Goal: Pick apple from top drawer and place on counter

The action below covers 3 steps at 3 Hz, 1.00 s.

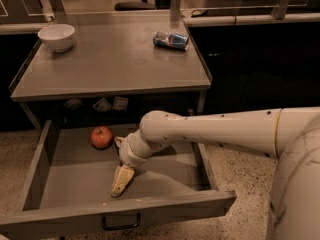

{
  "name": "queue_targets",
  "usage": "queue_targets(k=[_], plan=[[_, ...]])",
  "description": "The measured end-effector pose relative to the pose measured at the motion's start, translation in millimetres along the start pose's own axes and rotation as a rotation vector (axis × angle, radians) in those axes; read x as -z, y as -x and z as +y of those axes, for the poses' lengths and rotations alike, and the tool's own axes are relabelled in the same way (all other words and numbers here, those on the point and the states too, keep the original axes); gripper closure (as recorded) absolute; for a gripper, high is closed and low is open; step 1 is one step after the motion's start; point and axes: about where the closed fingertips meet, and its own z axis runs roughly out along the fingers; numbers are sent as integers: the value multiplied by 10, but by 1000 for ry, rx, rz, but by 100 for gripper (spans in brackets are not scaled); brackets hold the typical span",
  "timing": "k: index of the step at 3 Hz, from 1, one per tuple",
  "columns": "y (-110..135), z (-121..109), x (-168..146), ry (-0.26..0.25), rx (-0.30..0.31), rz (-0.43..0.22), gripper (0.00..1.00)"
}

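Observation:
The red-orange apple (101, 137) lies in the open top drawer (75, 179), at the back, left of centre. My gripper (120, 160) is inside the drawer just right of the apple, pointing down and left. Its fingers are spread: one fingertip (122, 180) rests low toward the drawer's front, the other (118, 141) is close beside the apple's right side. The gripper holds nothing. The grey counter (115, 59) is above the drawer.
A white bowl (56, 36) stands at the counter's back left and a blue can (171, 40) lies on its side at the back right. Small packets (111, 104) sit in the dark gap behind the drawer. Dark cabinets are at right. My white arm (225, 131) reaches in from the right.

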Motion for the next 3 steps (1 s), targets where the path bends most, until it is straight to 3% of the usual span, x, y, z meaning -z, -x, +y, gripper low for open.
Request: queue_targets(k=[1,2,3], plan=[[8,-8,-18,-3,2,-3,0],[55,-135,-41,-63,-2,-15,0],[146,-273,4,-177,5,-4,0]])
